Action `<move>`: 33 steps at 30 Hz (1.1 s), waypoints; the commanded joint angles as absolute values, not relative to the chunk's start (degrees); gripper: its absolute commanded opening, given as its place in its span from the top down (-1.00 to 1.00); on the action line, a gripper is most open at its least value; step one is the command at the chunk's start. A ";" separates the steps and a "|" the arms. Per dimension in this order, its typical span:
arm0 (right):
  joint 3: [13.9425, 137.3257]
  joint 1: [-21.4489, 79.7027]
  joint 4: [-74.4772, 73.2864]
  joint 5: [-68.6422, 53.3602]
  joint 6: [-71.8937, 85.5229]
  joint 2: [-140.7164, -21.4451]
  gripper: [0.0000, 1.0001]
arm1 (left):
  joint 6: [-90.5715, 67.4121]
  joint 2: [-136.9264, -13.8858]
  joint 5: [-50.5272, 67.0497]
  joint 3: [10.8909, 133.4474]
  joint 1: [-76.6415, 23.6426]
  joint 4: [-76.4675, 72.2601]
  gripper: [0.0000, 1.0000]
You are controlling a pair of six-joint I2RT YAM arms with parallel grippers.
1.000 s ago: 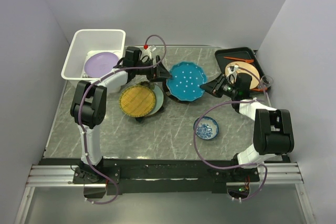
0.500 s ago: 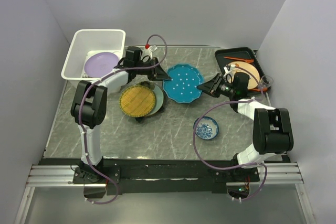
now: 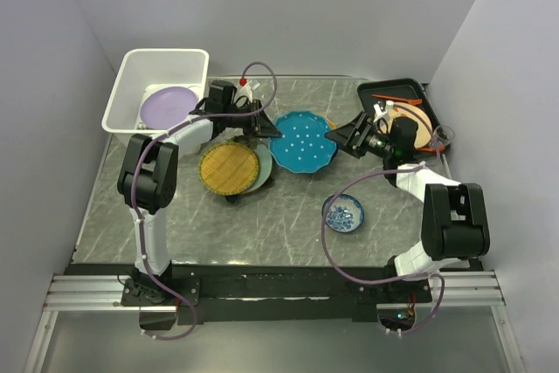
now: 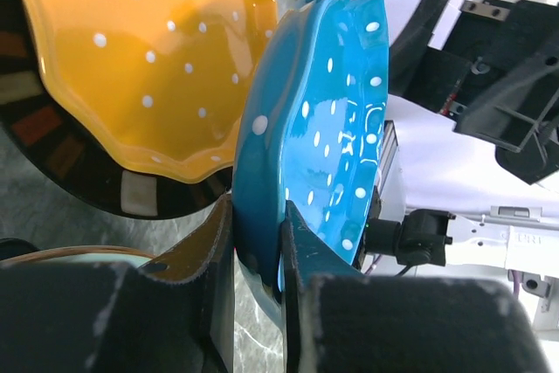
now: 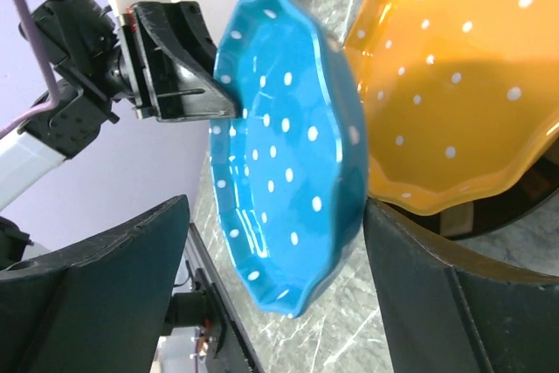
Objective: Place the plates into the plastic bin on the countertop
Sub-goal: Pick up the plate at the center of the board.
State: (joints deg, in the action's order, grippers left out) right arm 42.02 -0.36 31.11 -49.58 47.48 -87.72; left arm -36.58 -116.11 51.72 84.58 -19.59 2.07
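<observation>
- One big grey marble countertop (image 3: 288, 211) fills the middle of the top view, and everything except the teal plate is on it.
- Upper left of that view is the white plastic bin (image 3: 120, 98), with the lavender plate (image 3: 166, 105) lying flat inside.
- Upper right is a black tray (image 3: 390, 90), and a tan plate (image 3: 417, 121) overlaps its near edge.
- The teal dotted plate (image 3: 303, 140) is dead centre, between my two claws and well apart from the bin.
- My wrist views show the orange dotted plate (image 5: 454, 85) right behind the teal one, sitting on a dark brown plate (image 4: 87, 183). I can't tell if the teal and orange ones touch.
- Left of centre, the yellow woven plate (image 3: 229, 168) is stacked on a grey-blue plate (image 3: 265, 163).
- The small blue-and-white dish (image 3: 343, 213) sits on its own, lower right of centre.
- My left claw (image 4: 258, 224) is pinched nearly closed on the teal plate's left rim, one finger on each face.
- My right claw (image 3: 337, 135) is spread wide at the plate's right rim. The rim sits between the fingers (image 5: 96, 303), but they aren't gripping anything.
</observation>
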 commanded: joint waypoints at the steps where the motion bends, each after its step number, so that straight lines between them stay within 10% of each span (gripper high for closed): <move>1: 42.71 -0.26 32.96 -49.66 45.88 -84.55 -0.77 | -37.44 -113.20 55.55 86.92 -19.60 -1.41 0.99; 33: 40.96 -0.26 26.37 -45.79 40.43 -80.33 -1.00 | -35.24 -104.42 47.64 94.39 -11.96 6.59 0.99</move>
State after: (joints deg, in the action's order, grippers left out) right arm 41.52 -0.36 25.65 -46.15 41.91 -82.43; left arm -33.82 -112.16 43.59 89.27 -13.41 10.50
